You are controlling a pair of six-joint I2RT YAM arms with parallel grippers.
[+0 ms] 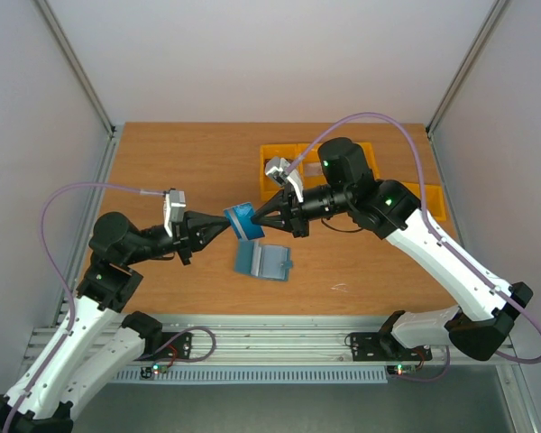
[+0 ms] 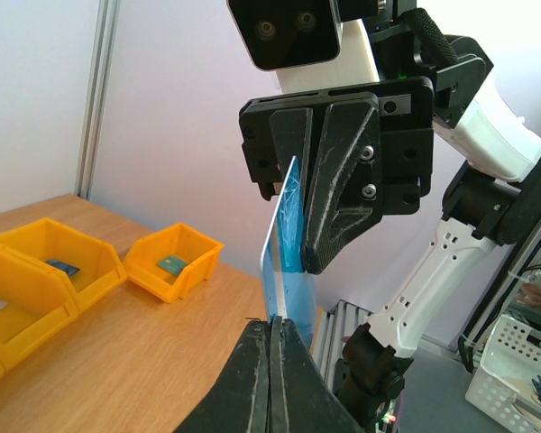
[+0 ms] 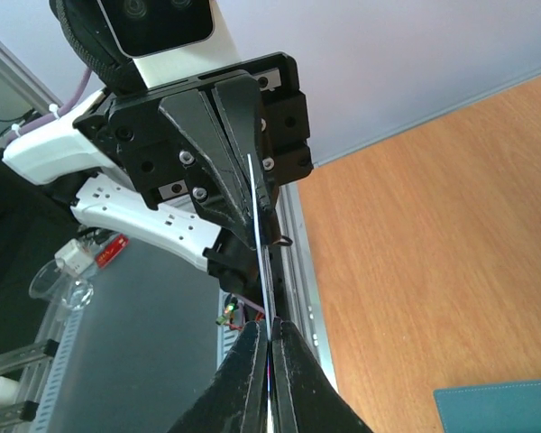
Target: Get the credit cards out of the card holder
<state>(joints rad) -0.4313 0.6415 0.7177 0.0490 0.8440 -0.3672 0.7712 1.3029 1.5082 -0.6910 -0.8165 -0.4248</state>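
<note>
Our left arm (image 1: 126,239) is pointing rightward, held level, its left gripper (image 1: 223,223) pinching one blue credit card (image 1: 241,219) in mid-air. Our right arm (image 1: 433,248) is pointing leftward, its right gripper (image 1: 256,216) clamping the same card. Below, one teal card holder (image 1: 261,261) is lying open.

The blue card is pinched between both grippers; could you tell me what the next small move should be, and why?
Probably the left gripper should open and let go. It and the right gripper are both shut on the blue card, held in the air apart from the open card holder. Two grips on one thin card risk bending it; one arm could set it down.
</note>
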